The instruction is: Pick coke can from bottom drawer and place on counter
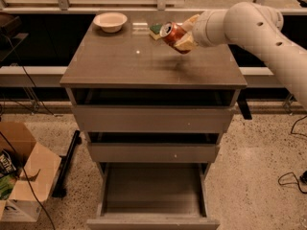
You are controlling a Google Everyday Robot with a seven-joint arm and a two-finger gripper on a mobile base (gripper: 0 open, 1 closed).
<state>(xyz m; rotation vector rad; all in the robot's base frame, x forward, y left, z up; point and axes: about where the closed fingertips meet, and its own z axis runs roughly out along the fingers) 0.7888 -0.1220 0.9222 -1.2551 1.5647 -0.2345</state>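
Observation:
My gripper [183,34] is opening around the coke can [171,34], a red can with a silver top. The can is tilted, top pointing up-left, a little above the right rear part of the counter [129,61]. The white arm comes in from the right. The bottom drawer [152,195] is pulled fully open and its inside shows nothing in it.
A white bowl [110,21] sits at the counter's back left. A green sponge [156,30] lies at the back, just left of the can. The two upper drawers [153,119] stand slightly open. A cardboard box [21,171] and cables lie on the floor at the left.

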